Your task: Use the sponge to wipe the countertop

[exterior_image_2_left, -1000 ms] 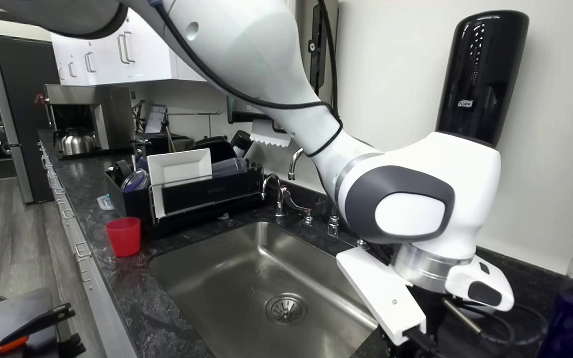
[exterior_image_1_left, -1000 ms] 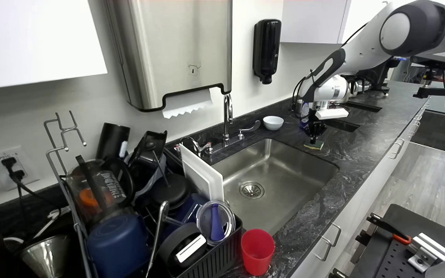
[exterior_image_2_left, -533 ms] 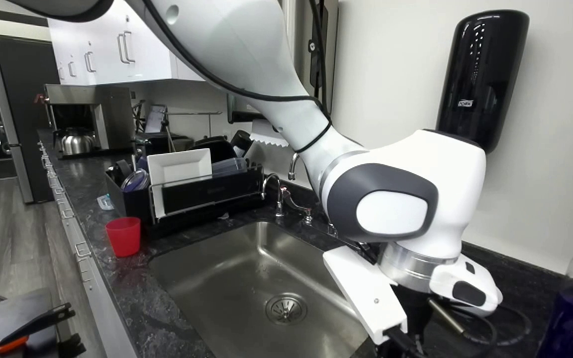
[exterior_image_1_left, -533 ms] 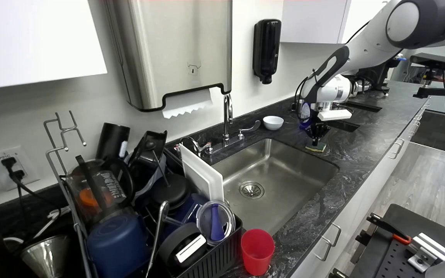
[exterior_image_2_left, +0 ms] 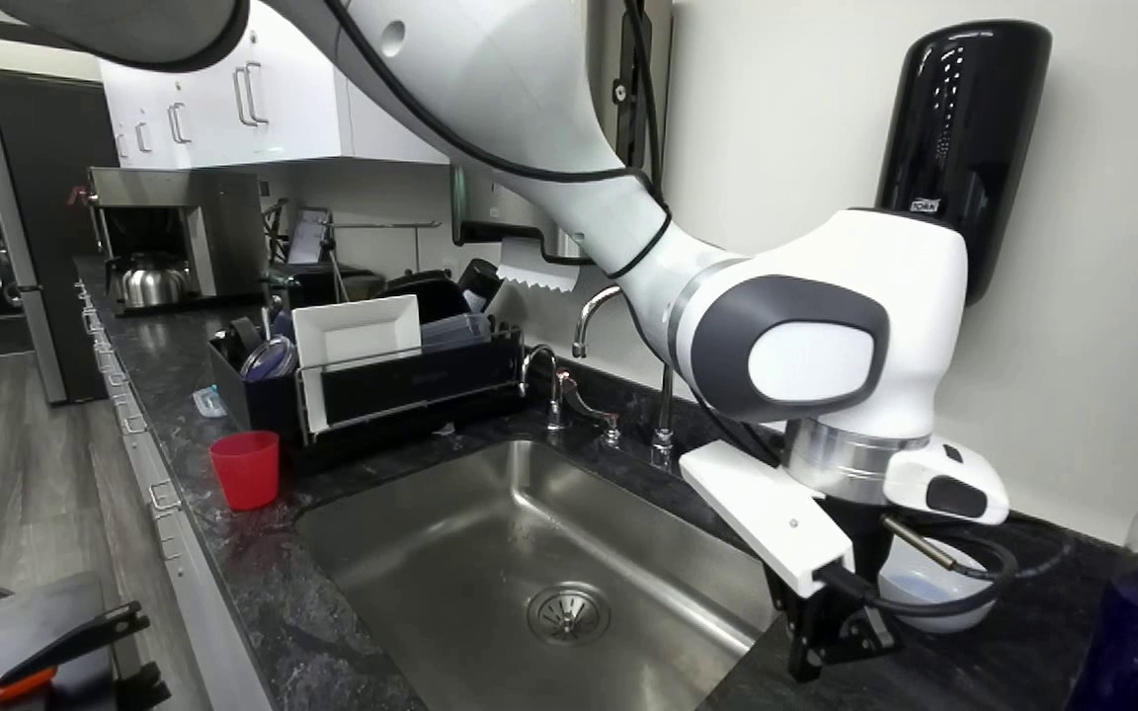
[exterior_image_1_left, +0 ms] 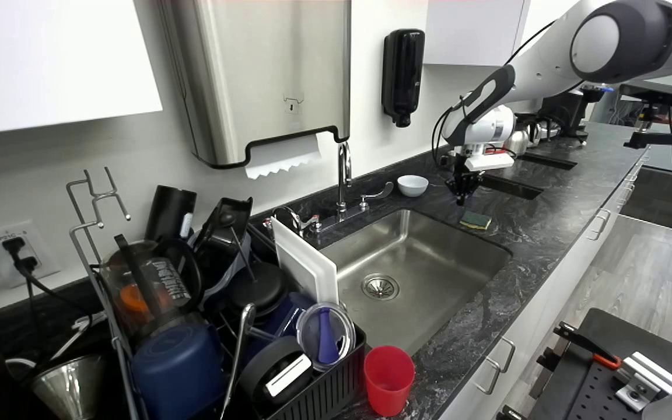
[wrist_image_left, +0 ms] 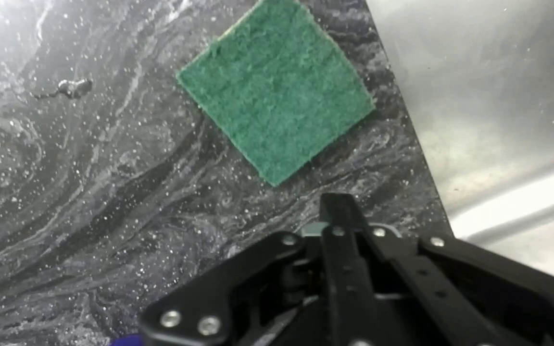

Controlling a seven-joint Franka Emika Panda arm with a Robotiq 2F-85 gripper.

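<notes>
The sponge (exterior_image_1_left: 475,220) lies flat on the dark speckled countertop (exterior_image_1_left: 540,224), just beyond the basin's far edge. Its green scouring side faces up in the wrist view, where the sponge (wrist_image_left: 277,91) sits close to the basin edge on bare countertop (wrist_image_left: 128,202). My gripper (wrist_image_left: 339,199) is shut with nothing between its fingertips, which stand apart from the sponge's nearest corner. In an exterior view the gripper (exterior_image_1_left: 460,202) hangs above the stone, on the wall side of the sponge. From another angle the gripper (exterior_image_2_left: 806,671) shows low in the picture, and the sponge is out of sight there.
The steel sink basin (exterior_image_1_left: 429,274) opens beside the sponge. A white bowl (exterior_image_1_left: 412,185) and the faucet (exterior_image_1_left: 342,175) stand along the wall. A bottle of blue liquid (exterior_image_2_left: 1137,622), a red cup (exterior_image_2_left: 245,470) and a full dish rack (exterior_image_2_left: 421,380) are also on the counter.
My gripper has lifted off the sponge and moved toward the wall. Earlier its tips were down on the sponge, which shifted slightly; now the sponge lies by itself.
</notes>
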